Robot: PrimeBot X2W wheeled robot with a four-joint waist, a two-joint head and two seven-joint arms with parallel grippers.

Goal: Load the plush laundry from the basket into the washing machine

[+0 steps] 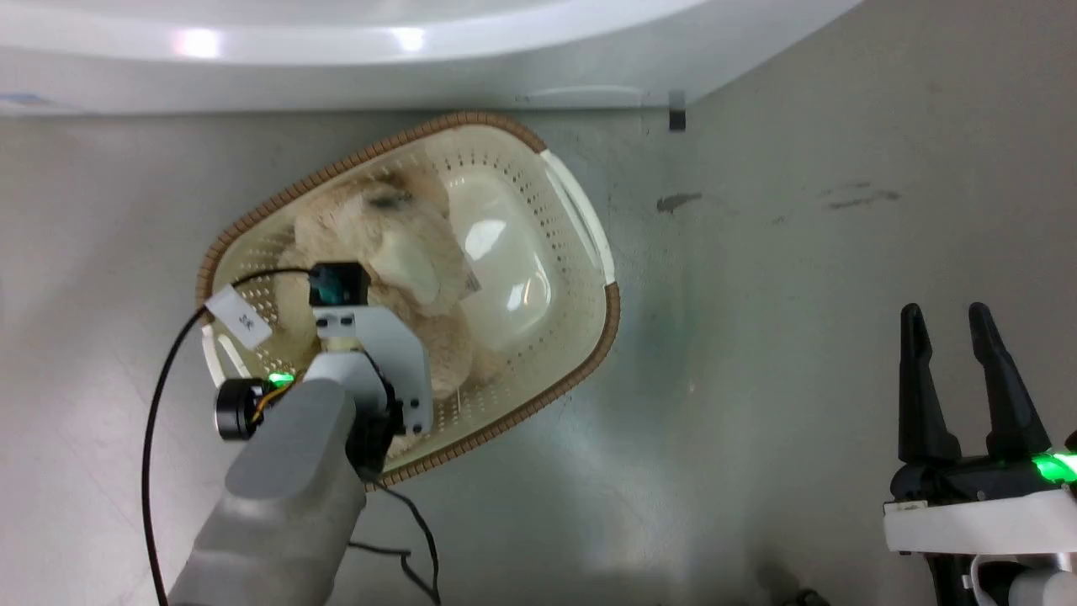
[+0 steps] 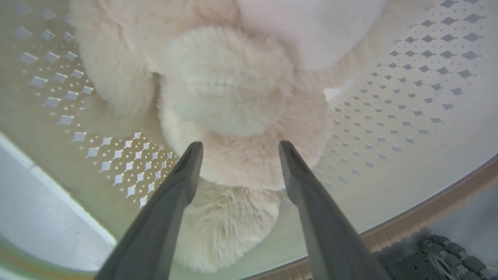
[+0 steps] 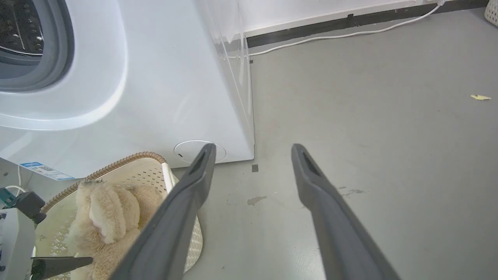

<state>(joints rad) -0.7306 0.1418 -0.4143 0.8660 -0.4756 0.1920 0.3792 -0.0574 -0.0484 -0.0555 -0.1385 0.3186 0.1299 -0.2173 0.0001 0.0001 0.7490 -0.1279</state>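
The cream-beige plush laundry [image 1: 412,252] lies in the left half of the basket [image 1: 580,219], which stands on the floor before the white washing machine [image 1: 336,50]. My left arm [image 1: 370,353] reaches down into the basket. In the left wrist view my left gripper [image 2: 240,149] is open, its fingertips [image 2: 192,155] on either side of a rounded fluffy part of the plush [image 2: 229,97], just above the fur. My right gripper [image 1: 951,316] stands open over bare floor to the right, holding nothing. The right wrist view shows the machine's grey gasket and steel drum [image 3: 23,31].
A black cable [image 1: 160,404] loops from my left arm over the basket's left rim. Grey floor with dark stains [image 1: 677,202] spreads to the right of the basket. A white cord [image 3: 350,35] runs along the far wall, and a yellow scrap [image 3: 480,97] lies on the floor.
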